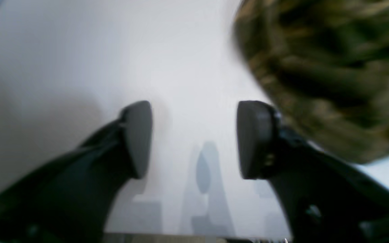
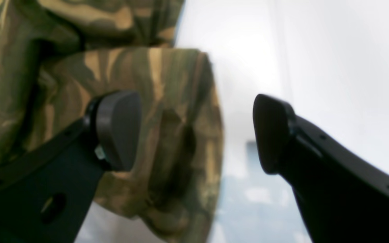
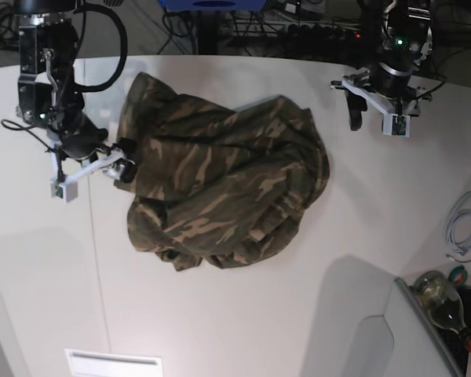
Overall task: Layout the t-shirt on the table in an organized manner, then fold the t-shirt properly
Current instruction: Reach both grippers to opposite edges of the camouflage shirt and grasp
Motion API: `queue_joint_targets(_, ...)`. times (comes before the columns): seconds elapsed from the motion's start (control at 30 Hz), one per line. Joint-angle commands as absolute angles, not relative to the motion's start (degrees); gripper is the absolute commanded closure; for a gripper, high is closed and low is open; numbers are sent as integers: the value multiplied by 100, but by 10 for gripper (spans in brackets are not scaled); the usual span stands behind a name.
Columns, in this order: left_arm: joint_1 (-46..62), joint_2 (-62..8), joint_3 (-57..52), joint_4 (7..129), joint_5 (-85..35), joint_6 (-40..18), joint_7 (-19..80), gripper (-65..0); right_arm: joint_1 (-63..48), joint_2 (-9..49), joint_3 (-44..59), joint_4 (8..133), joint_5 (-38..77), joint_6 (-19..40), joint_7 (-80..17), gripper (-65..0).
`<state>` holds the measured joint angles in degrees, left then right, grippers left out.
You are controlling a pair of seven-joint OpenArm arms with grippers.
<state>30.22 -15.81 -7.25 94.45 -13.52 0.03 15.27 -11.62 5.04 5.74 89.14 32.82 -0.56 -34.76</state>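
- black cables (image 3: 243,27) are lying tangled on the dark floor behind the far edge of the white surface.
- a coiled white cable (image 3: 465,228) is lying on the white surface at the right.
- a glass bottle (image 3: 443,302) is lying in the lower right corner.
- light is glaring softly near the middle.

Glass bottle (image 3: 443,298), coiled white cable (image 3: 461,228)
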Motion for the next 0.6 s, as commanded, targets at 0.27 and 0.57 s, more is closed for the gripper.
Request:
queue_joint_targets(0.27,2967,-1675,-787,9200,-1349,22,1385,-234,-1253,505,-356,8822,3503,-31,-3398,-467)
queue_joint_targets(0.57,2888,-1648,-778,9182,-1349,22,1385,-232,-1376,523,-549,9015,3512,-57,-3407,0)
